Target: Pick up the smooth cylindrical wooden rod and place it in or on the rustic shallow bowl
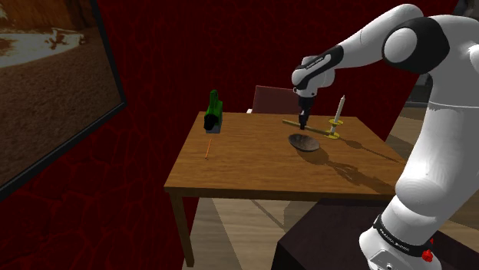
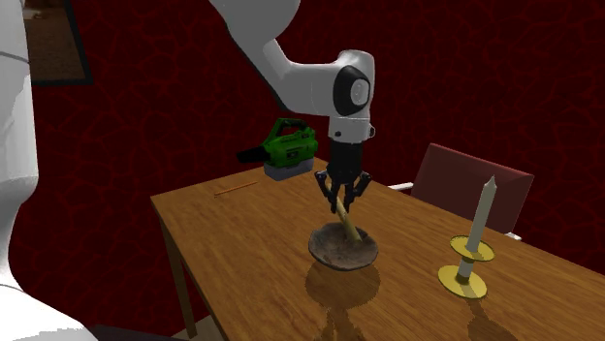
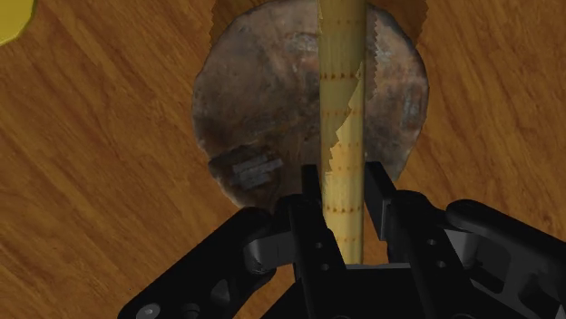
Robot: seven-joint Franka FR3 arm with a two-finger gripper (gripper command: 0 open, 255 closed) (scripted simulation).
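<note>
Well, gripper (image 3: 345,195) pinches the rod (image 3: 343,91) btwn both fingers (image 3: 381,199), right over the bowl (image 3: 263,100), so if it lets go w/ the rod tilted it may roll over the shallow rim onto the table (image 3: 109,181).

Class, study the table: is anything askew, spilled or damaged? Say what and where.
Nothing is spilled or broken. Nor is the rod askew: clasped in the gripper, it is roughly level over the bowl, its end reaching out past the rim. The candle stands upright.
</note>
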